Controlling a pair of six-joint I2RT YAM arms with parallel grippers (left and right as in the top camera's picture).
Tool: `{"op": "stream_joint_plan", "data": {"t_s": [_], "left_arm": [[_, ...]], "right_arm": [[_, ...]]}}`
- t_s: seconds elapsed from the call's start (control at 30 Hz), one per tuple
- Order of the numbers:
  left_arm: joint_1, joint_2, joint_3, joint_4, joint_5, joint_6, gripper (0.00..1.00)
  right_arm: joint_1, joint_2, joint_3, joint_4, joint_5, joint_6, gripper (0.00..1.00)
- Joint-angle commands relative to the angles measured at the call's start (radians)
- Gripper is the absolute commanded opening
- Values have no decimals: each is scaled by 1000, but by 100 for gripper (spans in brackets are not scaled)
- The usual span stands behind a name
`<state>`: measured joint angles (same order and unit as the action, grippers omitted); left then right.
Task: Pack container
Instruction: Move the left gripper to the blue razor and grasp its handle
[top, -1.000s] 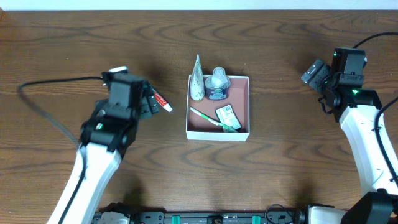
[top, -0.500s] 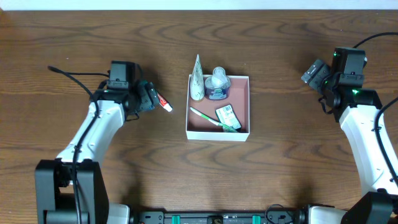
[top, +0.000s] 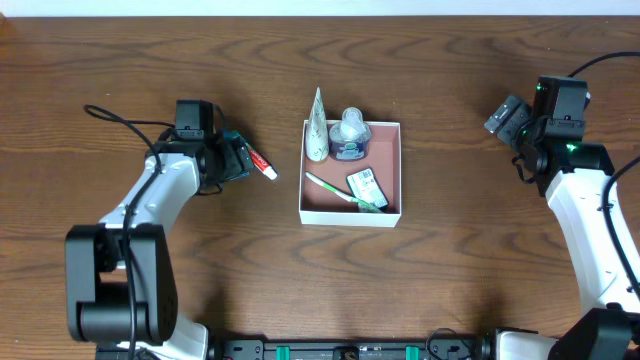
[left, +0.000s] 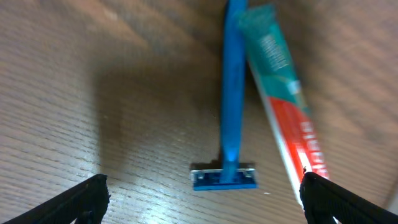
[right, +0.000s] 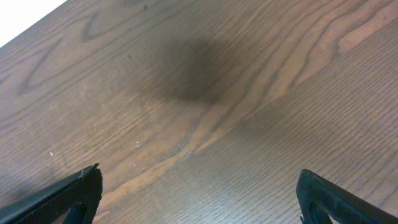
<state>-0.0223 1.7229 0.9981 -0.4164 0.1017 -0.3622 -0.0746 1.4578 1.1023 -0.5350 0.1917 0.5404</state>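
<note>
The container (top: 390, 172), a white-walled square box with a reddish floor, sits at the table's middle. It holds a white tube (top: 317, 128), a small grey bottle (top: 350, 135), a green toothbrush (top: 330, 188) and a small packet (top: 364, 184). Left of it lie a red, white and teal toothpaste tube (top: 262, 163) (left: 286, 99) and a blue razor (left: 231, 106), side by side. My left gripper (top: 236, 160) (left: 202, 202) is open right over the razor's head. My right gripper (top: 505, 115) (right: 199, 199) is open and empty at the far right.
The brown wooden table (top: 450, 280) carries nothing else. A black cable (top: 120, 118) trails behind the left arm. The right wrist view shows only bare wood (right: 205, 99).
My left arm has pulled back and lowered, its gripper settling over the razor and toothpaste left of the box. The right arm has not moved.
</note>
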Motion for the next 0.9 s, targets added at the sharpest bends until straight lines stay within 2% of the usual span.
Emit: {"op": "stream_joint_plan", "data": {"t_s": [0.0, 0.13, 0.47, 0.87], "left_arm": [[6, 9, 20, -5, -21, 18, 98], [22, 12, 57, -40, -35, 31, 93], [58, 139, 256, -232, -42, 117, 93], [58, 157, 267, -226, -42, 126, 93]], "right_arm": [[-6, 0, 6, 0, 13, -3, 99], [-6, 0, 6, 0, 13, -3, 99], [-6, 0, 6, -1, 13, -3, 99], [-6, 0, 6, -1, 13, -2, 99]]}}
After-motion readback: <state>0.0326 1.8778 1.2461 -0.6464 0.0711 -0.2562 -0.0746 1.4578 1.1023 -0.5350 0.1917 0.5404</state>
